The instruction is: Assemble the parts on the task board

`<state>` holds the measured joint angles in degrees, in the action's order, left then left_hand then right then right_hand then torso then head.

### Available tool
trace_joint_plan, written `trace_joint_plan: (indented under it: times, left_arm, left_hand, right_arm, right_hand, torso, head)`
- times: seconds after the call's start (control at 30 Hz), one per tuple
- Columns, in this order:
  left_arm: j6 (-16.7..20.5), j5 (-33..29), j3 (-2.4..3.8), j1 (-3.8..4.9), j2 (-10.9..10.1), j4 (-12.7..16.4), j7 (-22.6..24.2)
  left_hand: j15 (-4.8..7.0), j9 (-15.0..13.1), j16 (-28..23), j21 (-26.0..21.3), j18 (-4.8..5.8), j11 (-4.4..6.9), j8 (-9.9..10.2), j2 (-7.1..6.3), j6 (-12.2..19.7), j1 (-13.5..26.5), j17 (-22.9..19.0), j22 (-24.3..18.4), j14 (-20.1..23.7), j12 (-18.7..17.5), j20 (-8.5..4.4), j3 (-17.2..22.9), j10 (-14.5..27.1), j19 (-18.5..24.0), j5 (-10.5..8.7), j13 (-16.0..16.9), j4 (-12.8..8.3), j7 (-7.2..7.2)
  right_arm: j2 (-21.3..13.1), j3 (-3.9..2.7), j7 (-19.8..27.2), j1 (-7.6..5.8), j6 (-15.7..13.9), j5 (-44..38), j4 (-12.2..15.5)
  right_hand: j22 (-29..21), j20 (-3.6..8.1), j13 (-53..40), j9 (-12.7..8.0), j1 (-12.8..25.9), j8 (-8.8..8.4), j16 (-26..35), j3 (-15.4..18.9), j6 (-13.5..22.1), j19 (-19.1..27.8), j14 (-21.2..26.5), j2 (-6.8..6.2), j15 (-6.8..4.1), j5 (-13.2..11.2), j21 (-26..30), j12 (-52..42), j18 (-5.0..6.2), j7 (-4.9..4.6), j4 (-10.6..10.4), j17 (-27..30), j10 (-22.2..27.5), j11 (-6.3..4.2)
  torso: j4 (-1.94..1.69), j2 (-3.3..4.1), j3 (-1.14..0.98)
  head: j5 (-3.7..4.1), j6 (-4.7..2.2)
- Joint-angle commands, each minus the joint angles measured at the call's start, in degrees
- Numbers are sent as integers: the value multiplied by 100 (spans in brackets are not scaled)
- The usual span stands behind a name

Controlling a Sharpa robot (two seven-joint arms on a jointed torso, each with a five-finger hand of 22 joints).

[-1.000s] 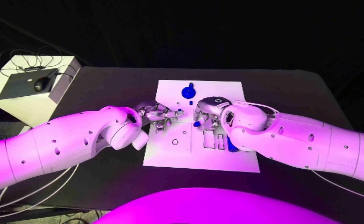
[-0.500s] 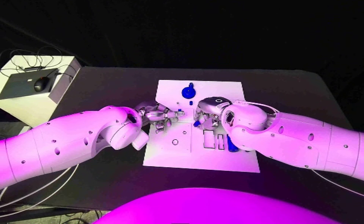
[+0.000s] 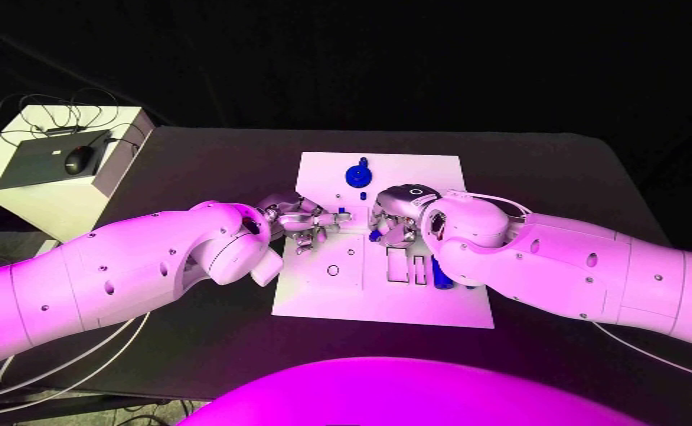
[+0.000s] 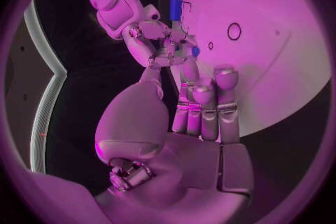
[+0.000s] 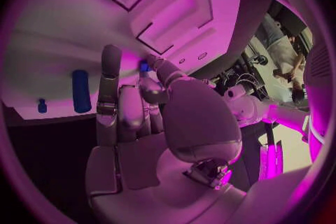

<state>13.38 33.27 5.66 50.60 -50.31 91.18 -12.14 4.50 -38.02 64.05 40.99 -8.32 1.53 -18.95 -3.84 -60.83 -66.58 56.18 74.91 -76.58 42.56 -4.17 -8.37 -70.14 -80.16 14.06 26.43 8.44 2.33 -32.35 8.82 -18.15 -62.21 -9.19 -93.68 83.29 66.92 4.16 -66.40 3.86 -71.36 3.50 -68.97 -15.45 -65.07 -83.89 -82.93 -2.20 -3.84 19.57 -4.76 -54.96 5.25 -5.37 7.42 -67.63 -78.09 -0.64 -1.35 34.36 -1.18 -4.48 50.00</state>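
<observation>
The white task board (image 3: 335,291) lies in the middle of the black table. My right hand (image 3: 398,216) hovers over the board's centre and pinches a small blue part (image 5: 143,66) between thumb and a finger; the same part (image 4: 195,51) shows in the left wrist view. My left hand (image 3: 306,221) reaches in over the board's left edge. Its fingers (image 4: 203,106) are bent and hold nothing, only the index reaching out towards the right hand (image 4: 150,39). A larger blue part (image 3: 358,175) lies near the board's far edge. Another blue piece (image 3: 443,277) lies by my right arm.
Rectangular recesses (image 5: 175,11) and a round hole (image 4: 234,31) are cut into the board. A blue cylinder (image 5: 81,91) and a tiny blue piece (image 5: 42,105) rest on it. A white box with a black device (image 3: 65,161) stands off the table's left side.
</observation>
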Motion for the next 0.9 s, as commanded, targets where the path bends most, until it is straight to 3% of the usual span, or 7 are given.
trace_joint_plan:
  times: [0.03, 0.3, 0.53, 0.63, 0.67, 0.8, 0.9]
  left_arm:
    - [-141, 31, 2, -1, 11, 8, 6]
    - [-123, 31, 2, -1, 12, 7, 10]
    - [-89, 31, 2, -1, 13, 5, 11]
    - [-47, 31, 2, -1, 15, 7, 14]
    - [-26, 31, 2, -1, 16, 8, 15]
    - [85, 13, 2, -1, 25, 8, 14]
    - [145, -45, 2, -1, 37, 6, 12]
  left_hand:
    - [-24, 2, -6, -7, 79, -1, 30, 48, -16, 27, 6, 319, -3, -25, 35, -2, 32, -6, 14, 5, -18, 1]
    - [-38, 134, -16, 2, 67, -21, 261, 33, -66, 27, -1, 321, 1, -43, 48, 13, 33, -3, 18, 42, 13, 36]
    - [-52, 229, -25, -12, 63, -39, 413, 24, -66, 18, -14, 314, 5, -48, 53, 10, 35, 3, 10, 52, 19, 73]
    - [-98, 542, -42, -29, 51, -96, 693, 32, 14, 1, -37, 310, 18, -49, 74, 5, 45, 10, 12, 53, 12, 177]
    - [-96, 902, -34, -38, 20, -88, 851, 11, -125, -28, -41, 306, 18, -42, 92, -20, 50, 11, 11, 53, -25, 170]
    - [-128, 1355, -80, -125, 1, -130, 947, 71, -109, -35, -116, 279, 57, -68, 123, -9, 80, 35, 16, 34, -54, 246]
    - [-122, 1390, -80, -121, -1, -126, 949, 78, -103, -39, -121, 281, 57, -68, 119, -6, 81, 26, 18, 35, -59, 246]
  right_arm:
    - [-27, 16, 65, 22, -275, 28, 27]
    - [-105, 11, 156, 22, -880, 57, 150]
    - [-188, -3, 181, 20, -1107, 83, 263]
    - [-230, -15, 179, 19, -1170, 91, 329]
    - [-245, -19, 178, 18, -1185, 96, 354]
    - [-309, -35, 171, 16, -1220, 131, 479]
    - [-361, -54, 162, 14, -1228, 161, 592]
  right_hand:
    - [10, 52, -19, 17, 73, 19, -38, 22, -102, -126, -30, -27, -28, -111, -28, -34, 69, -42, -37, -26, -41, -12]
    - [-8, 68, -47, 19, 63, 18, -52, 121, -166, -161, -59, -75, -45, -294, -19, -39, 53, -9, -145, -62, -95, -32]
    - [-23, 77, -61, 18, 29, 17, -50, 151, -178, -171, -66, -101, -51, -305, -11, -22, 43, -4, -206, -82, -109, -35]
    - [-32, 79, -72, 18, 2, 18, -46, 155, -178, -174, -71, -122, -51, -302, -8, -2, 39, -4, -242, -96, -114, -36]
    - [-32, 80, -78, 18, -4, 18, -47, 154, -177, -175, -72, -126, -52, -298, -9, -8, 39, -5, -241, -99, -118, -36]
    - [-32, 80, -78, 18, -4, 18, -47, 154, -177, -175, -72, -126, -52, -298, -9, -8, 39, -5, -241, -99, -118, -36]
    - [-33, 80, -76, 17, -12, 16, -40, 157, -171, -175, -71, -142, -51, -291, -9, 2, 39, -9, -239, -96, -117, -35]
  torso:
    - [3, 2, -3]
    - [0, 1, -3]
    - [2, 1, -2]
    - [2, 2, -1]
    - [2, 1, -1]
    - [1, 2, -4]
    - [5, 2, -5]
  head:
    - [1, 0]
    - [5, 0]
    - [4, 0]
    - [2, 0]
    - [-2, 0]
    - [-14, 0]
    - [-11, 0]
